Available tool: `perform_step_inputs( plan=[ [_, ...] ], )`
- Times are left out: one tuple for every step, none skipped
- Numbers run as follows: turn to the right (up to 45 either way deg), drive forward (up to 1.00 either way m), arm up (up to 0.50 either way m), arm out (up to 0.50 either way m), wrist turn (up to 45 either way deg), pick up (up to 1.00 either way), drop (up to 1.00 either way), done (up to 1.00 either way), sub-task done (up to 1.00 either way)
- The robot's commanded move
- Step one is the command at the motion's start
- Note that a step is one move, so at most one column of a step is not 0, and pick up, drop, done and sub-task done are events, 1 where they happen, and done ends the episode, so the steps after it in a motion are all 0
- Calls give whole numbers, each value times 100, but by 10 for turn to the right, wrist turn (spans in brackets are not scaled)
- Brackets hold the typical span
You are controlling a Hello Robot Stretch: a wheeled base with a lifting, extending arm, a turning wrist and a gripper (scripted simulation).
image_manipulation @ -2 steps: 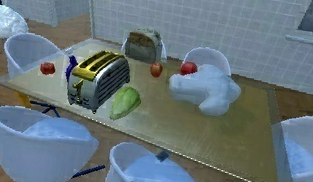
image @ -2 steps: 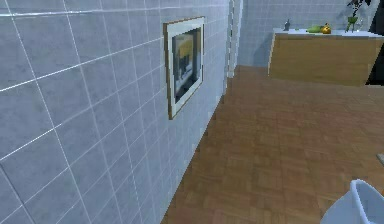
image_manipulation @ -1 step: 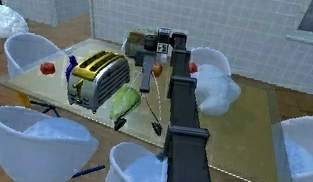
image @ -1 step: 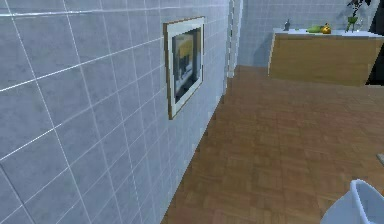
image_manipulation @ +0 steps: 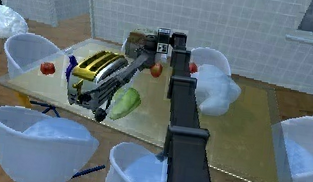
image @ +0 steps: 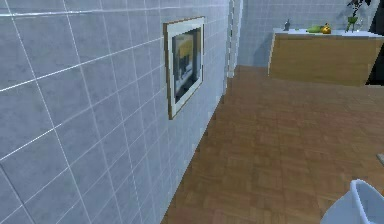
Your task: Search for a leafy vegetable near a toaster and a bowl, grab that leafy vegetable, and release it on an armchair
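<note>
The gripper (image_manipulation: 102,110) hangs at the end of the dark arm (image_manipulation: 185,133) above a table (image_manipulation: 251,122), its thin fingers slanting down across the near side of a chrome and yellow toaster (image_manipulation: 92,70). The leafy vegetable (image_manipulation: 127,102), a pale green lump, lies on the tabletop just right of the fingertips, between them and the arm; whether they touch it cannot be told. How the jaws stand cannot be told, nor whether they have hold of anything. One small red thing (image_manipulation: 49,67) sits left of the jaws beyond the toaster, and another (image_manipulation: 155,70) sits farther out near the gripper's body. White shell chairs (image_manipulation: 38,136) ring the table. In the forward view a framed picture (image: 184,65) hangs on a grey tiled wall (image: 70,110) beside a wooden floor (image: 270,140), with a wooden counter (image: 325,58) at the far end
</note>
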Motion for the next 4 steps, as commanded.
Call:
perform_step_inputs(
  plan=[
    [0, 0, 0, 0, 450, 0, 0, 0, 0],
    [0, 0, 0, 0, 390, 0, 0, 0, 0],
    [0, 0, -30, 0, 0, 0, 0, 0, 0],
    [0, 0, 0, 0, 0, 100, 0, 0, 0]
  ],
)
